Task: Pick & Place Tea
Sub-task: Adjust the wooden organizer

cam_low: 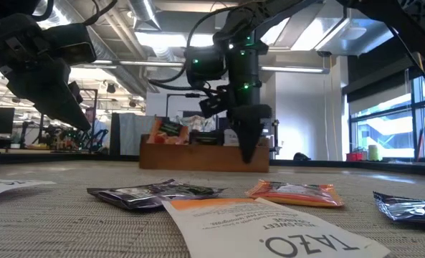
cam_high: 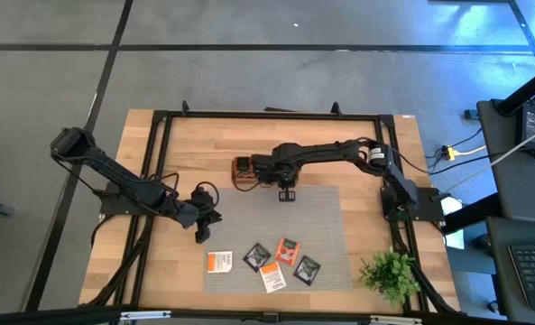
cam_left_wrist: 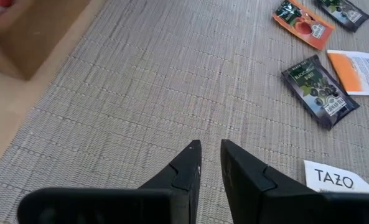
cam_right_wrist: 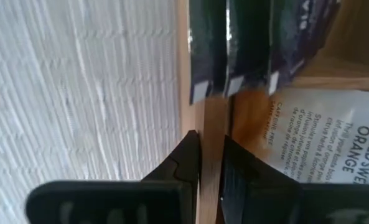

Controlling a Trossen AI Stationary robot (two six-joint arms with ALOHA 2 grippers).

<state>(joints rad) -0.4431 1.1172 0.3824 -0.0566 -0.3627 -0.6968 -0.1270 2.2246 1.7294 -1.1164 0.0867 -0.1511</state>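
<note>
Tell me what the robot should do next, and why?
Probably the right gripper, with fingers nearly closed on the brown wooden tray's wall, should keep hold and finish shifting the tray for the five flat square tea sachets lying on the grey woven mat. Sachets already stand in the tray. The left gripper waits at the mat's edge.

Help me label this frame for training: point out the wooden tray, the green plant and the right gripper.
wooden tray (cam_low: 198, 158): low view, on its bare front wall.
green plant (cam_high: 391, 273): high view, on the middle of its leaves.
right gripper (cam_high: 287, 195): high view, midway between its fingertips, at the mat's far edge.
</note>
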